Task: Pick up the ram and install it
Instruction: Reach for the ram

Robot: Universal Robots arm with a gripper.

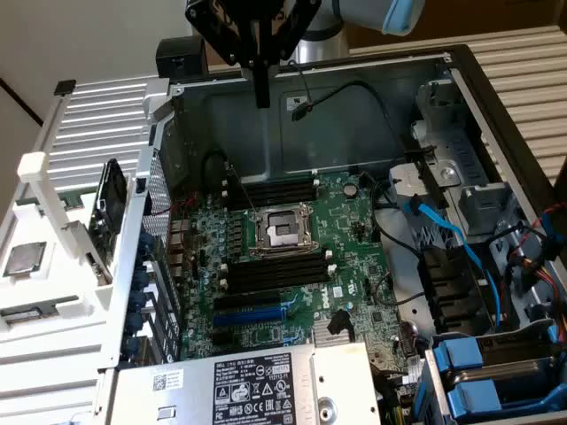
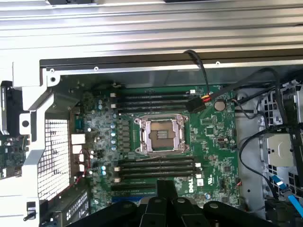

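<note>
My gripper [image 1: 261, 96] hangs high over the open computer case, above its far wall, with its two dark fingers pressed together and nothing between them. In the wrist view the gripper [image 2: 165, 188] shows as a dark shape over the motherboard [image 2: 215, 137]. A thin dark and green board [image 1: 107, 209] stands on edge in the white rack at the exterior view's left, well away from the gripper; it looks like the ram [image 2: 8, 158]. Black memory slots [image 1: 276, 192] lie beyond the processor socket [image 1: 282, 230], and more slots [image 1: 275, 270] lie on its near side.
A blue expansion slot [image 1: 252, 312] and a labelled power supply [image 1: 252, 390] sit at the near side of the case. Black and blue cables [image 1: 443, 235] and drive bays fill the exterior view's right. A loose processor [image 1: 23, 258] rests on the white rack.
</note>
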